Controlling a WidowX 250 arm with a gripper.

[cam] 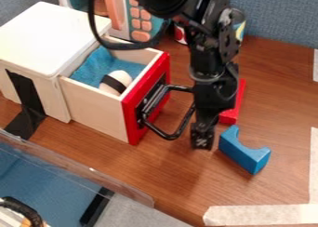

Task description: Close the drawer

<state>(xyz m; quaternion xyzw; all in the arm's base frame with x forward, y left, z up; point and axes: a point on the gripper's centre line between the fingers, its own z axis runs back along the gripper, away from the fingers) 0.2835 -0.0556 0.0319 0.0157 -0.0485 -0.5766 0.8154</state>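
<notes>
The drawer stands pulled out of a white wooden box, its red front facing right with a black loop handle on it. Inside lie a blue cloth and a white ball-like object with a black band. The black gripper hangs pointing down just right of the handle, its tip low over the table near the handle's outer bar. Whether it touches the handle, I cannot tell.
A blue arch block lies right of the gripper, with a red block behind the arm. A toy microwave and a can stand at the back. Clear plastic edging runs along the front left.
</notes>
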